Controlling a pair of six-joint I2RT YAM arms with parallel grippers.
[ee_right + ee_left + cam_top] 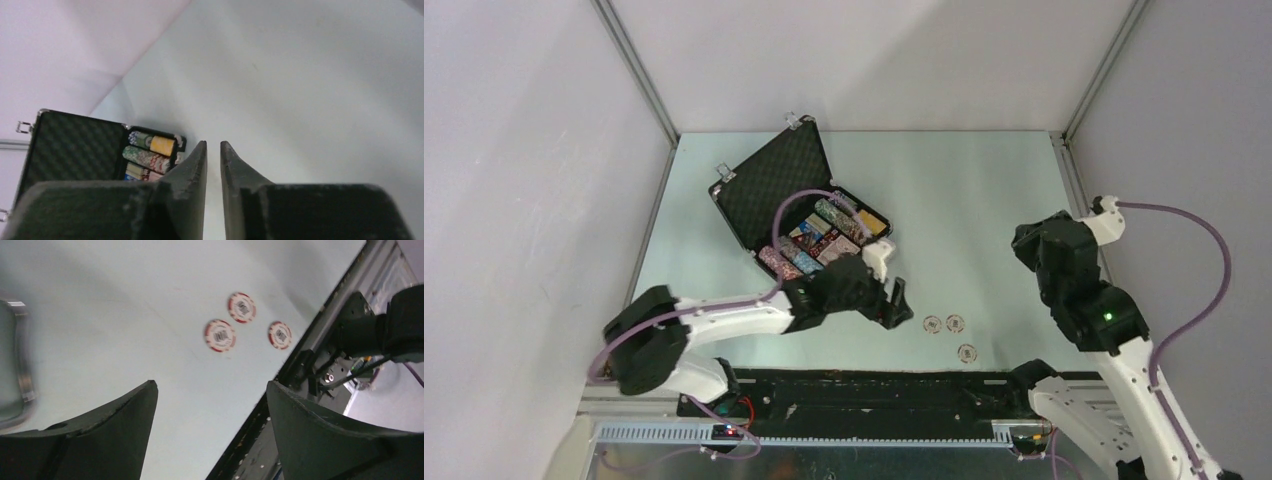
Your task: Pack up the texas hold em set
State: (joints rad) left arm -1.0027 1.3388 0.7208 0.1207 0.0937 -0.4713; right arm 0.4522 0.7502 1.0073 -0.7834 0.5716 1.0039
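Observation:
The black case [769, 185] stands open at the back left of the table, foam-lined lid up. Rows of multicoloured chips [824, 240] and card decks fill its base. Three red-and-white chips [952, 330] lie loose on the table near the front edge. My left gripper [896, 303] is open and empty, just left of them and in front of the case. The left wrist view shows the three chips [241, 307] ahead of the open gripper [211, 390]. My right gripper [1027, 243] is raised at the right, shut and empty. Its wrist view [213, 145] shows the case [75, 145] far off.
The black base rail [874, 385] runs along the front edge, close to the loose chips. The case's silver handle [20, 365] shows at the left of the left wrist view. Grey walls enclose the table on three sides.

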